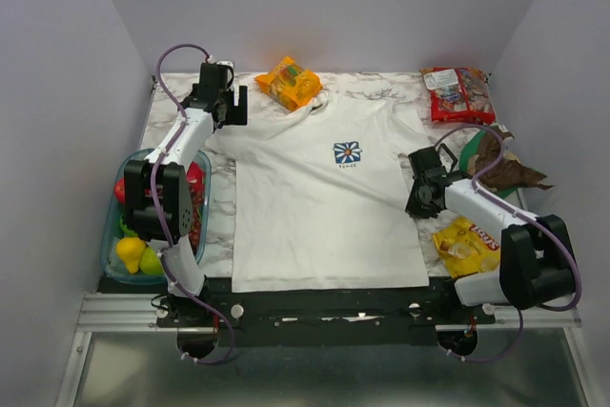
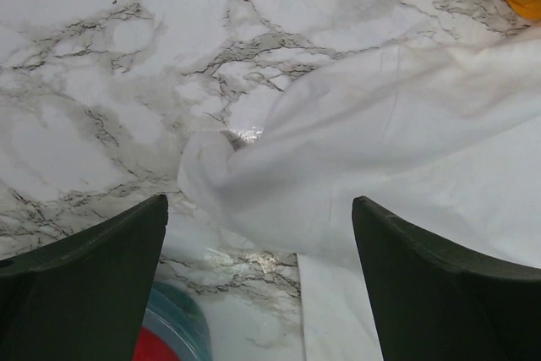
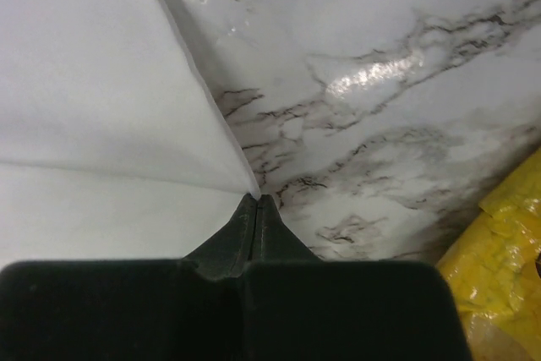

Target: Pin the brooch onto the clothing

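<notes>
right hand (image 3: 256,205): mine, clamped on the shirt (image 1: 324,207) side edge, shirt body at 9 o'clock | left hand (image 2: 258,209): spread apart above a sleeve | brooch: not seen

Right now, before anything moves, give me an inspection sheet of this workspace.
Surface: marble table, its middle covered by cloth.
Job's things: white T-shirt spread flat, daisy print up; brooch: nothing seen.
Clutter: orange snack bag at the collar; red snack bag; yellow snack bag; brown crumpled piece on a green plate; fruit tub.
Grippers: left claw open over the sleeve end; right claw shut, apparently pinching the T-shirt's edge.
Cables: purple cables loop along both arms.
Surroundings: plain grey walls on three sides.
</notes>
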